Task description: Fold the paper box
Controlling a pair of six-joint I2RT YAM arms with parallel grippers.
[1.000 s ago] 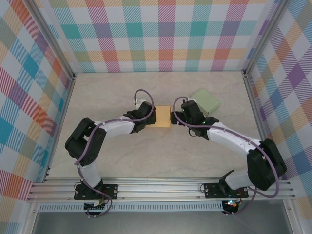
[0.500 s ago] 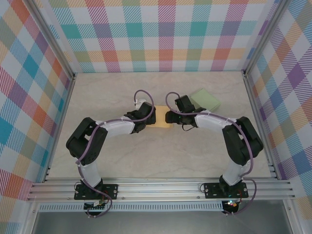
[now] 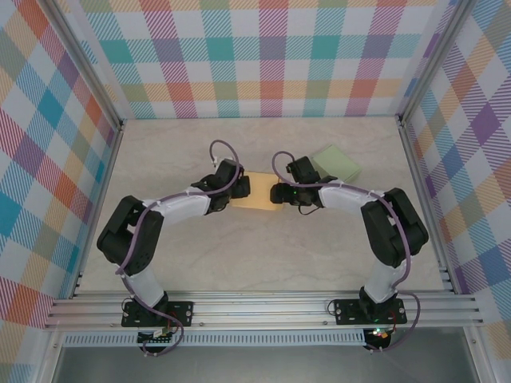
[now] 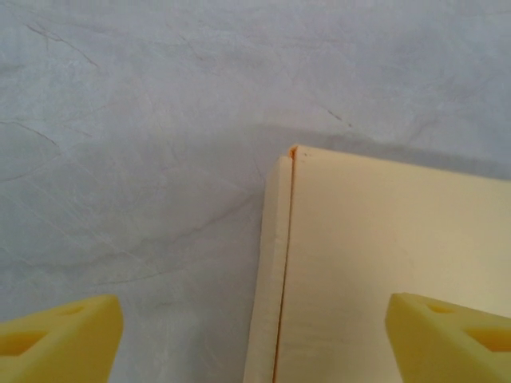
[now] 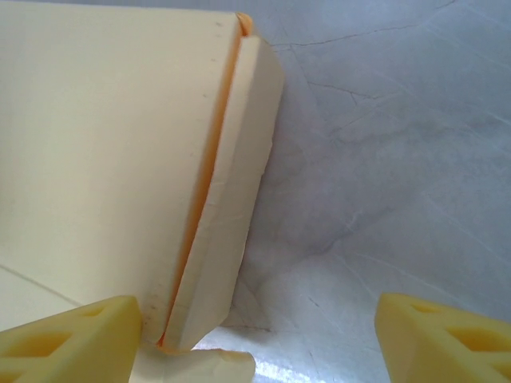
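The pale yellow paper box (image 3: 257,195) lies flat at the middle of the table, between my two grippers. My left gripper (image 3: 237,188) is at its left end, jaws open. In the left wrist view the box's left edge (image 4: 275,279) runs up between the yellow fingertips (image 4: 60,339), and the box top (image 4: 391,239) reaches under the right one. My right gripper (image 3: 277,193) is at the box's right end, also open. In the right wrist view a narrow side flap (image 5: 231,191) stands slightly off the box (image 5: 104,136), with a small tab (image 5: 200,369) below it.
A pale green box (image 3: 336,163) lies behind and to the right of my right gripper. Bare marble tabletop (image 3: 263,255) extends in front of the box. Metal frame posts and checked walls close in the table on three sides.
The right arm folded in, bringing its gripper against the box's right end. My left gripper drew back to the left and its jaws narrowed a little. The box now lies slightly further left.
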